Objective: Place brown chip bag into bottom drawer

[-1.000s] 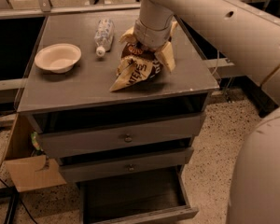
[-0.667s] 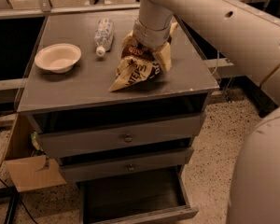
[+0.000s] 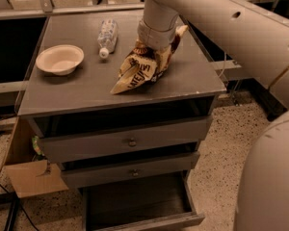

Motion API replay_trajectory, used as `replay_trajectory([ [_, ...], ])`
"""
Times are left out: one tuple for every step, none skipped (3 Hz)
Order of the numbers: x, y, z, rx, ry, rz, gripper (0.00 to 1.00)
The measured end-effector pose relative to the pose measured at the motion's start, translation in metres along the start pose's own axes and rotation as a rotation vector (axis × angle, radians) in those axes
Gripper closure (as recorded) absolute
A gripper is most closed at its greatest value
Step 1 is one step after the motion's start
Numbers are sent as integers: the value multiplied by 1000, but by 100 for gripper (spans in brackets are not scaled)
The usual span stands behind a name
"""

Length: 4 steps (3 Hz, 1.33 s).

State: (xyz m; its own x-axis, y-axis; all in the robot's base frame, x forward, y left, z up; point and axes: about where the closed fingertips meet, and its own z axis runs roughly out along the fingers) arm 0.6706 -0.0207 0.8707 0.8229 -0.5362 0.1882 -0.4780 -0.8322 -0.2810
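Pincer (image 3: 152, 57) still on brown chip bag (image 3: 135, 75) atop cabinet (image 3: 82, 93); bag bunching up as fingers close

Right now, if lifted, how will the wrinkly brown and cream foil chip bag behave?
Probably floppy and light: the wrinkly brown foil chip bag lies crumpled, one corner trailing loose. Its glossy skin may slip. The gripper sits over its middle.

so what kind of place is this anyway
Probably a lab or office test area, not a home: a grey drawer cabinet stands on speckled floor, a cardboard box beside it. The gripper is down on the brown chip bag on its top; the bottom drawer is open.
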Motion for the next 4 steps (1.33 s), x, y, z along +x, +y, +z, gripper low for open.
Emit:
replay_trajectory([
  [0,0,0,0,0,0,100],
  [0,0,-2,3,2,-2,100],
  [-3,7,-38,36,30,-11,100],
  [-7,18,-67,59,51,-5,100],
])
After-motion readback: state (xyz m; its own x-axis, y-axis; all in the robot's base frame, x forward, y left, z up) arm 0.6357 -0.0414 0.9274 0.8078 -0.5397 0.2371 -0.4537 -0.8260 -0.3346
